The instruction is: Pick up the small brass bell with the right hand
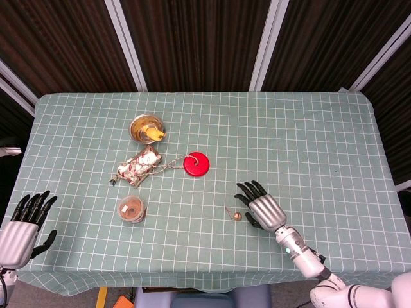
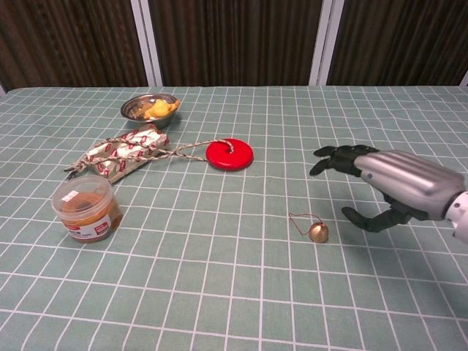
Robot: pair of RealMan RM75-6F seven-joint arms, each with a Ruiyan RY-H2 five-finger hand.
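One small brass bell (image 2: 318,232) lies on the green checked tablecloth (image 2: 219,292), with a thin red loop of cord (image 2: 301,219) curling off its top. It sits just off the fingertips of the right hand (image 2: 395,186), on their left side, and nothing touches it. That hand's dark fingers (image 2: 333,156) are spread apart and held above the cloth, the thumb hanging lower and nearer the bell; the hand holds nothing. In the head view the bell (image 1: 236,216) shows as a small dot just left of the right hand (image 1: 264,210).

The left hand (image 1: 20,229) hangs at the near left corner of the table, its fingers fanned apart and empty, well away from everything else.

Far off to the left of the right hand's fingers lie four other things, one of each: a red disc (image 2: 229,154) tied to a braided cord (image 2: 191,148), a red-and-white wrapped packet (image 2: 124,151), a clear plastic tub (image 2: 85,207) with brown contents, and a metal bowl (image 2: 149,108) holding something yellow.
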